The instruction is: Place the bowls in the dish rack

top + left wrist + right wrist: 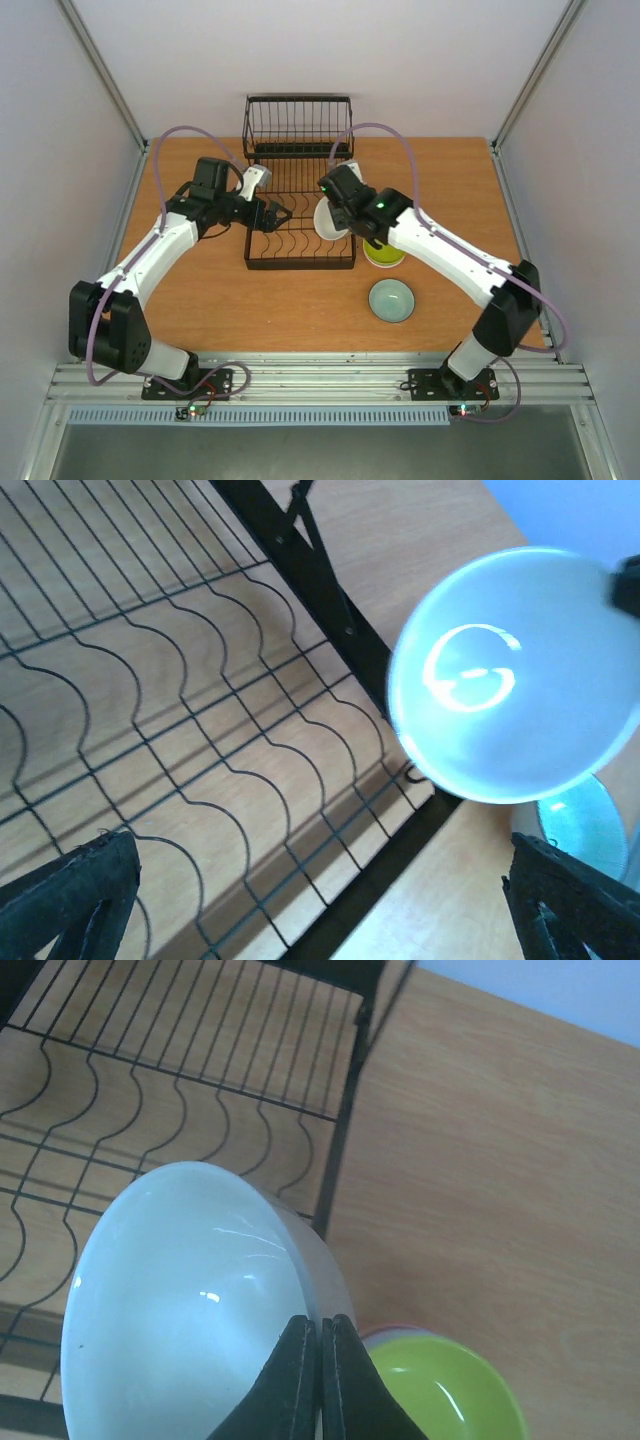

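Note:
My right gripper is shut on the rim of a plain white bowl and holds it tilted on its side over the right edge of the black wire dish rack. The same bowl shows in the left wrist view. My left gripper is open and empty above the rack's prongs. A yellow-green bowl sits stacked on another bowl with a reddish rim. A pale teal bowl sits on the table.
The rack's taller wire basket section stands at the far end. The wooden table is bounded by grey side walls and a metal rail at the near edge.

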You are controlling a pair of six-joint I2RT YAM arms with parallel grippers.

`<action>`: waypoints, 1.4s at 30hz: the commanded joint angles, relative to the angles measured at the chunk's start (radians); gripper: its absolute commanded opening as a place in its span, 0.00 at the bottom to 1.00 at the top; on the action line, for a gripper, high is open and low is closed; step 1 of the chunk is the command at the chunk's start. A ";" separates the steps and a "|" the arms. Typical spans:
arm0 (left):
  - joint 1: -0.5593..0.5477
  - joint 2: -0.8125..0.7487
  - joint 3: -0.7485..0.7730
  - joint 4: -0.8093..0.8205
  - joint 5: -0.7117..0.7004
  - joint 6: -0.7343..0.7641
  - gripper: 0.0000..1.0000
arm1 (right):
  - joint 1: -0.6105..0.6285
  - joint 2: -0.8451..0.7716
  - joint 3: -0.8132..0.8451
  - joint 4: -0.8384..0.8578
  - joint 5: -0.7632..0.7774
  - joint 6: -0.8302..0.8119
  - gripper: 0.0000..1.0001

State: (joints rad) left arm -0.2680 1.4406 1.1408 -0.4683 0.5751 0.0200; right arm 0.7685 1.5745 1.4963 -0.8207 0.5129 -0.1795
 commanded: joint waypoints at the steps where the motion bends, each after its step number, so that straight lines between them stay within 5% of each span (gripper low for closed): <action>1: 0.000 0.005 0.030 -0.071 0.107 -0.048 0.99 | 0.032 0.067 0.091 0.075 0.046 -0.029 0.01; 13: -0.001 0.083 0.060 -0.114 0.016 -0.059 0.99 | 0.111 0.181 0.235 0.122 0.038 -0.058 0.01; 25: 0.000 0.121 0.050 -0.087 -0.009 -0.077 0.85 | 0.179 0.212 0.274 0.143 0.035 -0.063 0.01; 27: -0.001 0.125 0.050 -0.086 -0.011 -0.075 0.71 | 0.189 0.216 0.275 0.146 0.034 -0.061 0.01; 30: -0.001 0.132 0.050 -0.086 -0.019 -0.075 0.12 | 0.200 0.223 0.274 0.150 0.035 -0.058 0.01; 31: -0.001 0.136 0.051 -0.088 -0.020 -0.077 0.03 | 0.202 0.225 0.274 0.152 0.036 -0.058 0.01; 42: 0.000 0.135 0.034 -0.081 0.011 -0.059 0.00 | 0.216 0.234 0.272 0.165 0.041 -0.054 0.01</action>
State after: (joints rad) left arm -0.2646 1.5871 1.1748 -0.5964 0.5350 -0.0479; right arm 0.9749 1.8122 1.7454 -0.6872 0.5392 -0.2298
